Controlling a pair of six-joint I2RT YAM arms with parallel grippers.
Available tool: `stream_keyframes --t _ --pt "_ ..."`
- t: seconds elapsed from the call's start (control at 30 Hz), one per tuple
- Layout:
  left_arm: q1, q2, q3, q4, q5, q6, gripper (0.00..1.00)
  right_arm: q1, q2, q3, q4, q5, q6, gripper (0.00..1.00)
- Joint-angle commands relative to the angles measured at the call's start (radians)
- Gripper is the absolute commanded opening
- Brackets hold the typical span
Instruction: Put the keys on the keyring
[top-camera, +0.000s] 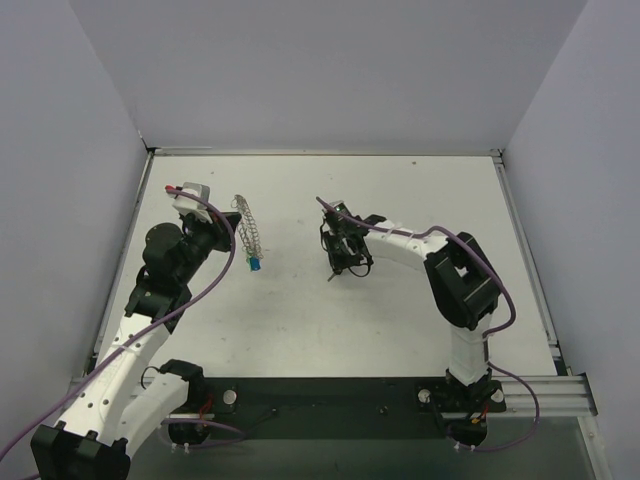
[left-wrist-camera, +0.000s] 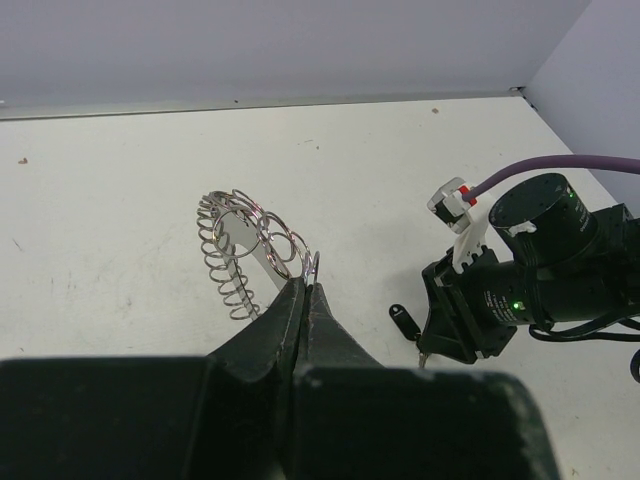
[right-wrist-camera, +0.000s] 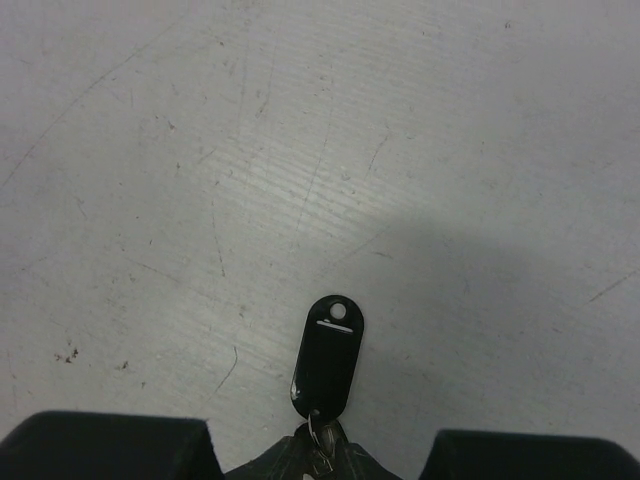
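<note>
The left claw (left-wrist-camera: 305, 292) is pressed together on the rim of the keyring (left-wrist-camera: 245, 240), with a blue key (top-camera: 257, 263) at the ring's near end. The right claw (right-wrist-camera: 320, 462) is closing on the silver end of the dark-headed key (right-wrist-camera: 327, 352), lying on the bench (right-wrist-camera: 200, 150).

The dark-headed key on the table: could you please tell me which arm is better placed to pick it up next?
Right. The right gripper is directly at the dark-headed key, fingertips at its end, while the left gripper is shut on the keyring.
</note>
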Motion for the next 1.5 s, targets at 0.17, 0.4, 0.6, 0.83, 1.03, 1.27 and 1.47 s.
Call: stream_keyframes --t 0.17,0.4,0.6,0.83,1.03,1.27,1.47 --pt "-0.002 -0.023 0.044 0.032 -0.009 0.013 0.00 0.009 0.042 0.048 0.001 0.003 -0.008 0.04" --pt "-0.002 -0.025 0.044 0.011 -0.010 0.022 0.00 0.008 -0.010 0.025 0.002 -0.005 -0.026 0.00" --pt "-0.008 -0.023 0.032 0.021 0.016 0.031 0.00 0.006 -0.113 -0.010 0.001 -0.031 -0.075 0.00" --pt "-0.071 0.010 0.032 0.020 0.028 0.066 0.00 -0.006 -0.260 -0.067 0.010 -0.105 -0.132 0.00" --pt "-0.152 0.033 0.027 0.021 0.057 0.118 0.00 -0.047 -0.403 -0.105 0.021 -0.301 -0.177 0.00" --pt "-0.286 0.030 -0.002 0.060 0.076 0.235 0.00 -0.048 -0.515 -0.100 0.002 -0.523 -0.273 0.00" --pt "-0.367 0.024 -0.030 0.089 0.114 0.327 0.00 -0.046 -0.578 -0.102 0.002 -0.681 -0.339 0.00"
